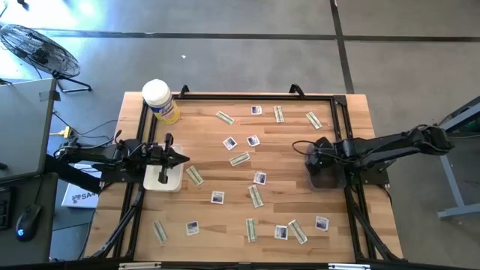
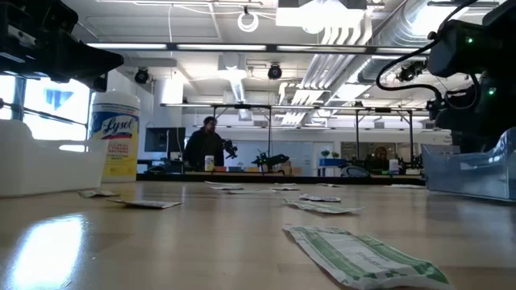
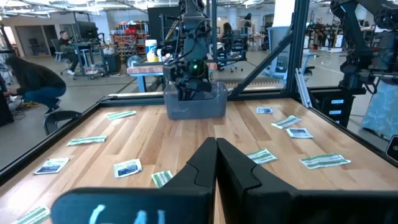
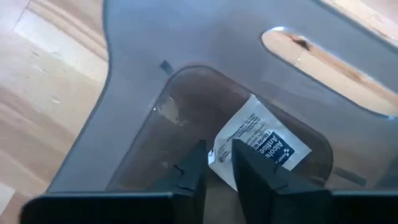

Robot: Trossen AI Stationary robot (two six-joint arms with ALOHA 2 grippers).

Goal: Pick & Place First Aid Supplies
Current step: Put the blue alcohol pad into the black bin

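Green-striped strip (image 2: 363, 256) lies closest to the low camera, flat on the tabletop (image 1: 285, 150), with more packets scattered behind it. Over the right side, the right gripper (image 4: 219, 160) hangs inside a grey bin (image 1: 324, 172), its fingers slightly apart with a gap between them. 1 white square (image 4: 264, 142) with blue print lies on the bin floor just under the fingertips, so it looks just let go rather than held.

My reading is that the drop step is finishing: 1 supply is in the bin and many are left on the wood. The next move calls for lifting the right gripper straight up clear of the bin walls, then reaching to a nearby packet such as the square (image 1: 259, 178) left of the bin.

Left gripper (image 1: 177, 158) waits with its fingers pressed together above a white tray (image 1: 163, 180) at the left side, beside the yellow canister (image 1: 160, 102).

Room is fair. Bin walls stand close around the right fingers, so any sideways drift risks a knock. Black frame rails (image 1: 341, 112) run along the tabletop edges, and a few strips (image 1: 313, 118) lie near the far rail. The middle is open, with packets well apart from each other, which leaves space for a flat approach.
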